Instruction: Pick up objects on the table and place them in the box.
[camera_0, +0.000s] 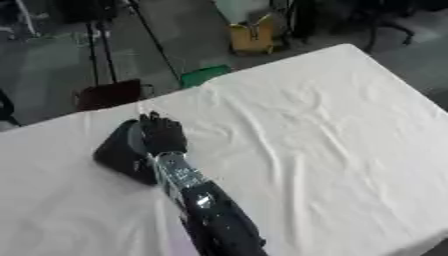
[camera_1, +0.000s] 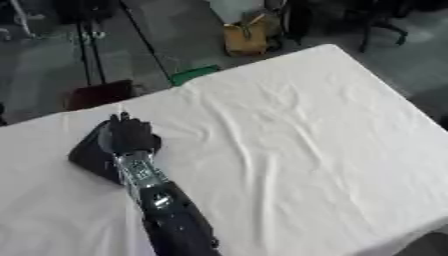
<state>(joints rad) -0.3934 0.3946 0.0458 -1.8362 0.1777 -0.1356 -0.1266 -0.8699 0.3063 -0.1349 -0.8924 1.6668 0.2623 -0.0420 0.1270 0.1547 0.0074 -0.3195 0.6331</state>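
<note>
Left eye view shows a counter (camera_0: 332, 130) draped in a wrinkled white cloth, lying askew across the picture. One arm (camera_0: 214, 220), black with a silver section near the wrist, reaches up from the lower edge toward the counter's left part. Which arm it is cannot be told for sure. Its robot hand (camera_0: 162, 134) rests over a dark, flat-sided box (camera_0: 118, 152) that sits on the cloth near the counter's far left edge. The fingers (camera_1: 122, 125) point away from the camera and lie above the box's top; whether they are spread or curled cannot be told. No second robot hand shows in either view.
</note>
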